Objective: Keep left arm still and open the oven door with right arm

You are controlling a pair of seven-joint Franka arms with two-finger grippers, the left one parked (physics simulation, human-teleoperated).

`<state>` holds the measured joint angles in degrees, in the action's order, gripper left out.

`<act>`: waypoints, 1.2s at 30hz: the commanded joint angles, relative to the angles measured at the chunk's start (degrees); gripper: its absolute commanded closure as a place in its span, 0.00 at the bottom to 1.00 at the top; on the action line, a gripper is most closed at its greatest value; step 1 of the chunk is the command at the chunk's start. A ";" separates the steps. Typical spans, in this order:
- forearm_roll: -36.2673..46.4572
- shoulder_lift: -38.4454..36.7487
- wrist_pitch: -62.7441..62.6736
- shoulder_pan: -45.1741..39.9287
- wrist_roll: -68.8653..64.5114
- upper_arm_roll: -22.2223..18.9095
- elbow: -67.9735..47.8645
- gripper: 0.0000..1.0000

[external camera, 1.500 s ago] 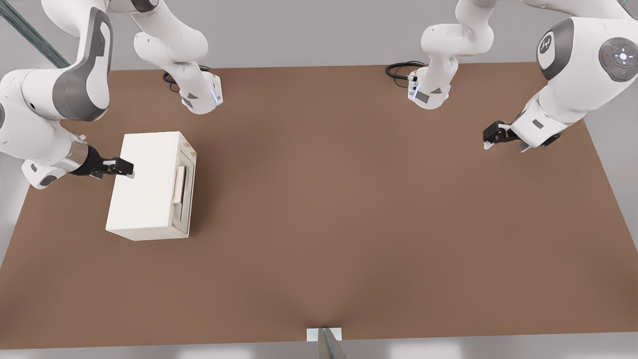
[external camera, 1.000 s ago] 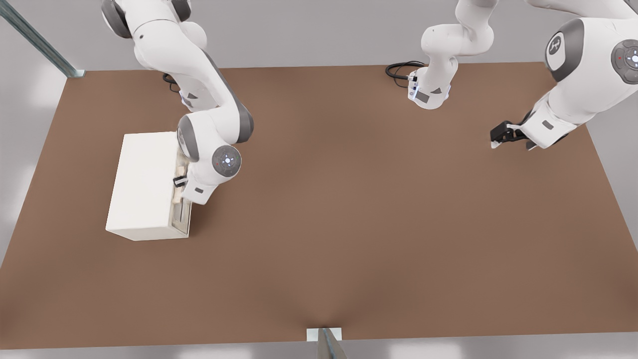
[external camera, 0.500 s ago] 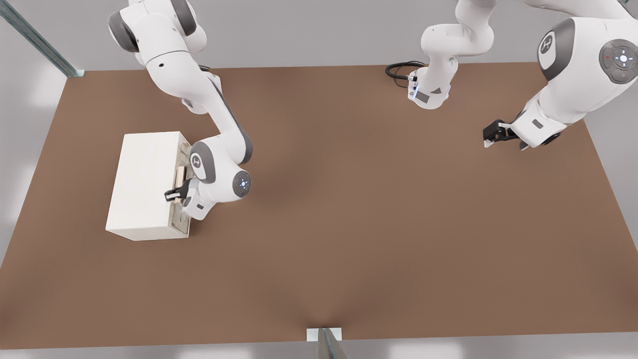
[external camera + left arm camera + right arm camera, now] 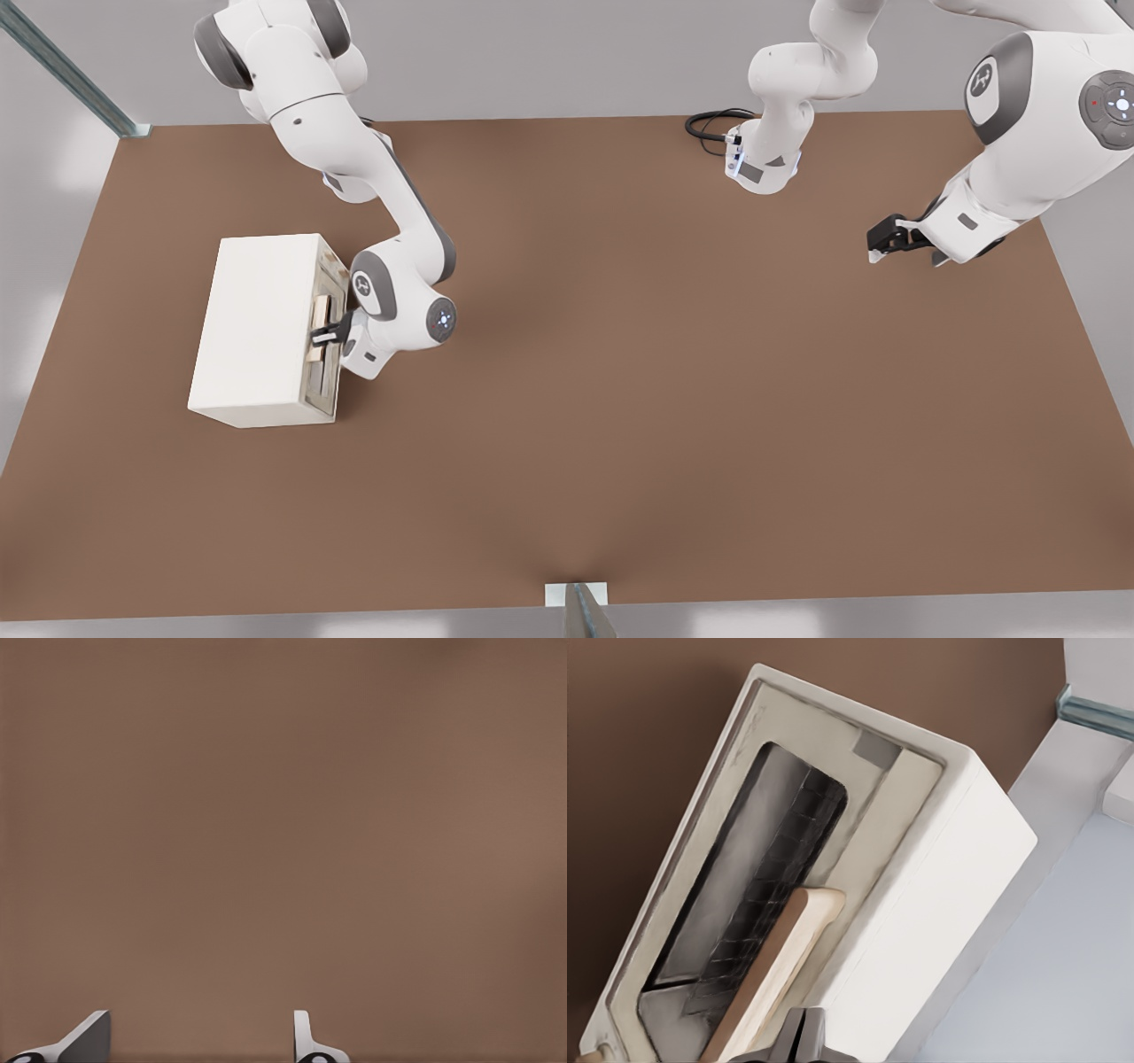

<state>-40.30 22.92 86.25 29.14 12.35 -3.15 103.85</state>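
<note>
The cream-white box oven (image 4: 261,328) stands on the brown table at the front view's left. Its oven door (image 4: 326,390) faces the table's middle and lies flat against the box, with its pale tan bar handle (image 4: 320,312) across it. The right arm (image 4: 403,301) reaches down in front of the door. Its gripper (image 4: 326,335) is at the handle's lower half, touching it. In the right wrist view the door's greyish window (image 4: 744,895) and the handle (image 4: 775,979) fill the frame. The fingertips (image 4: 802,1041) sit pressed together beside the handle. The left arm (image 4: 1019,151) hangs at the front view's right.
The brown table (image 4: 620,399) stretches wide from the oven to the front view's right. The two arm bases (image 4: 762,164) and a black cable (image 4: 713,122) sit along the far edge. A metal strut (image 4: 71,75) crosses the far left corner.
The right arm swung from behind the oven round to its door side. In the last half second its gripper shifted slightly up the handle and back away from the door.
</note>
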 commanded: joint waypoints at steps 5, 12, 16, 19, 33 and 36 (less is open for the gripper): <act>0.13 -0.42 3.31 -0.39 6.02 -0.11 2.32 0.79; 0.13 -1.04 4.63 -1.54 6.90 -0.11 4.51 0.79; 0.13 -1.21 4.98 -1.54 7.16 -0.11 4.95 0.79; 0.13 -1.21 5.42 -1.89 7.25 -0.11 5.39 0.79; 16.12 2.21 -9.78 -1.27 -2.76 0.16 -17.63 0.00; 40.11 2.04 -11.45 -19.99 -4.35 0.07 -28.09 0.00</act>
<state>-17.84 24.75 80.38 13.32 15.99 -2.91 78.46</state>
